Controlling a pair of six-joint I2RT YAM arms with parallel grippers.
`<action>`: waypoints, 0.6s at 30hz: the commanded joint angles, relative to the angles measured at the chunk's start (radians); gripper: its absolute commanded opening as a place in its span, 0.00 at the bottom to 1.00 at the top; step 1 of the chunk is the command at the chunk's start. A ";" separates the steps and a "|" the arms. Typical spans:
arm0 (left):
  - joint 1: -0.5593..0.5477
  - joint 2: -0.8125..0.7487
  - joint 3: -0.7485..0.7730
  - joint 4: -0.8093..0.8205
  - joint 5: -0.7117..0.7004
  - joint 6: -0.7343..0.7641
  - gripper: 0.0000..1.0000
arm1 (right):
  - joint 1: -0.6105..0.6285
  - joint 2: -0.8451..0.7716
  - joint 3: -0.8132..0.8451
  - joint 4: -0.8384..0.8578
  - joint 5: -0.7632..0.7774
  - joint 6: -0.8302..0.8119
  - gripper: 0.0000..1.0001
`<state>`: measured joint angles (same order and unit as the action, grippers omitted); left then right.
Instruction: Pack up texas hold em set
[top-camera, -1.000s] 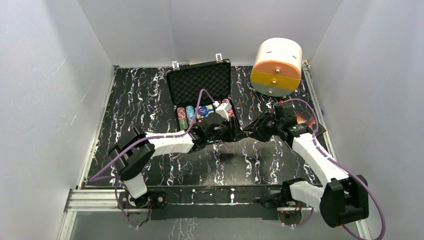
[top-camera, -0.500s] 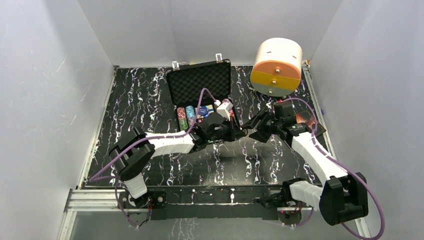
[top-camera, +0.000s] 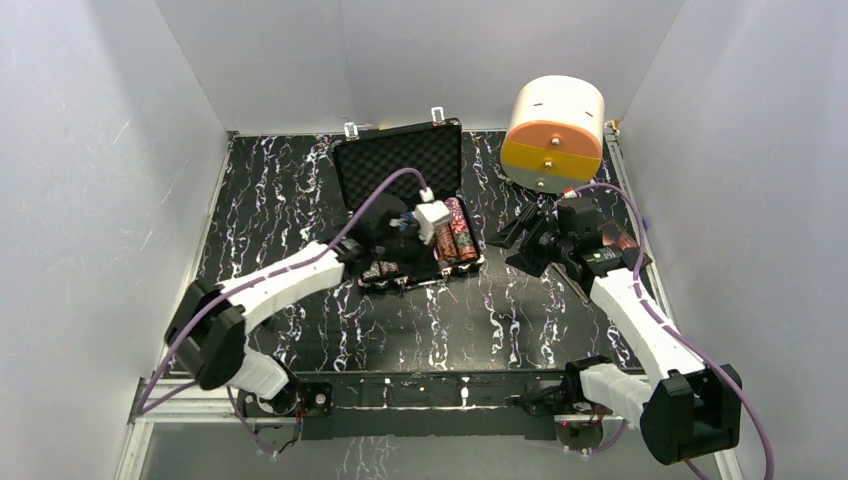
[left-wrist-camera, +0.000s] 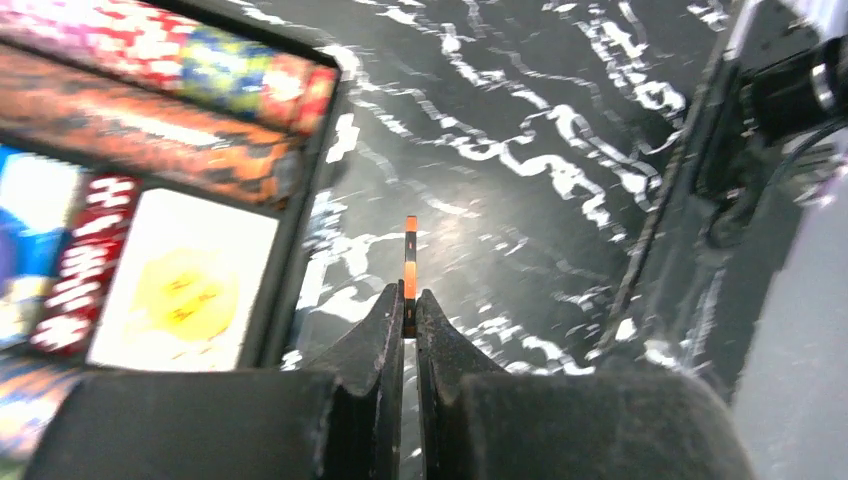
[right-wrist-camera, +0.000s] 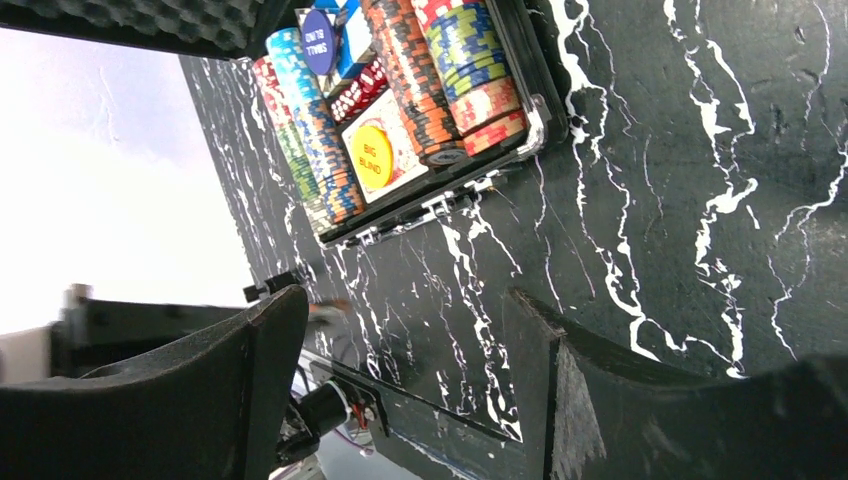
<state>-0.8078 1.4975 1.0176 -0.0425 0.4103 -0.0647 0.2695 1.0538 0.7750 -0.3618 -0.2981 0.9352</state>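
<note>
The black briefcase (top-camera: 400, 160) lies open, its tray holding rows of striped poker chips (top-camera: 452, 240). My left gripper (left-wrist-camera: 410, 310) is shut on one thin orange-and-black chip (left-wrist-camera: 410, 265), held edge-on just past the case's near rim (left-wrist-camera: 300, 260); from above this gripper (top-camera: 398, 264) hangs over the tray's near end. The yellow disc (left-wrist-camera: 185, 290) and red dice (left-wrist-camera: 85, 265) lie in the tray. My right gripper (right-wrist-camera: 400, 330) is open and holds nothing, standing right of the case (right-wrist-camera: 535, 110), where the chips (right-wrist-camera: 420, 80), yellow disc (right-wrist-camera: 372, 157) and dice (right-wrist-camera: 358, 92) also show.
A white-and-orange cylindrical drawer box (top-camera: 555, 135) stands at the back right. A brown book (top-camera: 615, 240) lies partly under the right arm. White walls close in three sides, and a metal rail (top-camera: 420, 390) runs along the near edge.
The two grippers met at the right side of the case, then parted. My left gripper shut on the chip and swung back over the tray. The right gripper opened and stayed nearly in place.
</note>
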 joint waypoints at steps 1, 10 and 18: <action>0.122 -0.155 -0.010 -0.249 0.096 0.417 0.00 | -0.005 -0.024 -0.050 0.041 -0.015 0.004 0.79; 0.164 -0.043 0.084 -0.546 -0.044 0.684 0.00 | -0.006 -0.032 -0.070 0.035 -0.013 -0.001 0.79; 0.191 0.074 0.156 -0.572 -0.087 0.675 0.00 | -0.007 -0.033 -0.074 0.032 -0.010 -0.007 0.79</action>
<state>-0.6357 1.5768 1.1240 -0.5762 0.3397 0.5854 0.2684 1.0401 0.6991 -0.3561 -0.3019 0.9390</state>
